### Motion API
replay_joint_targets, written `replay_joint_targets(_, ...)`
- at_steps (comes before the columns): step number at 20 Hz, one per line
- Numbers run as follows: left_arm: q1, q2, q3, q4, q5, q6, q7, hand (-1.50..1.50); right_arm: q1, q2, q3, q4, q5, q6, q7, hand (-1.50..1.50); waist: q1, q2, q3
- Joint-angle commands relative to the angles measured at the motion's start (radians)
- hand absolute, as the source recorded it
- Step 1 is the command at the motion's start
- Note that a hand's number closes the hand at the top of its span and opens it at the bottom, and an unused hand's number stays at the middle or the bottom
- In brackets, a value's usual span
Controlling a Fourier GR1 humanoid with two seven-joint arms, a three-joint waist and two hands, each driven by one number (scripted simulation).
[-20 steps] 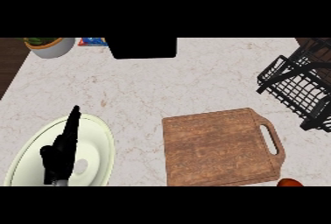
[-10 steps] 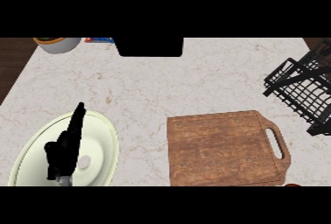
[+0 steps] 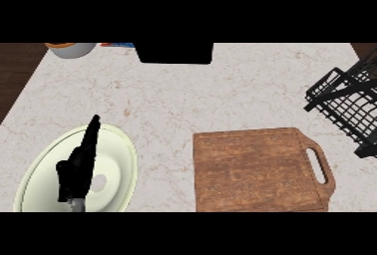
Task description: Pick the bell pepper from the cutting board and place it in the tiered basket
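- Since a second earlier, the whole scene had slid a little to the right in the head view. The red bit seen then off the near right corner of the cutting board point(image 3: 258, 172) had dropped out past the lower edge.
- Bell pepper: did not show now, so its place could not be told. The board's top was bare wood.
- Cutting board lay flat at the counter's point(image 3: 191, 94) near edge, right of middle, with its handle loop toward the right.
- Tiered basket point(image 3: 350, 107), black wire, stood at the right edge, apart from the board and beyond its handle end.
- Left hand point(image 3: 77, 172) was over the pale plate point(image 3: 119, 162) at the near left, as before. Its fingers were straight and released, pointing toward the far edge and holding nothing. Contact with the plate could not be told.
- Right hand was out of view.
- Black box point(image 3: 175, 52) sat at the far edge, with a white pot point(image 3: 71, 49) at the far left corner.
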Motion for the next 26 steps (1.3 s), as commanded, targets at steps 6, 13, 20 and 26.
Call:
replay_joint_targets(6,0.007,-0.03,-0.005,0.112,0.005,-0.008,0.044,0.0,-0.135,0.08,0.208,0.254,0.148,-0.127,-0.105,1.5,0.0,0.016,-0.012)
replay_joint_targets(13,0.042,-0.028,-0.021,0.052,-0.001,-0.01,0.056,0.0,-0.274,0.126,0.267,0.487,0.223,-0.204,-0.161,1.5,-0.001,0.011,-0.012)
replay_joint_targets(20,0.053,-0.023,-0.015,0.042,-0.001,-0.006,0.056,0.0,-0.284,0.328,0.126,0.603,0.051,-0.339,-0.264,-1.5,-0.009,0.01,-0.01)
replay_joint_targets(26,0.054,-0.036,-0.009,0.09,-0.006,0.0,0.016,0.0,-0.397,0.279,-0.012,0.693,-0.079,-0.343,-0.389,-1.5,-0.018,0.011,-0.011)
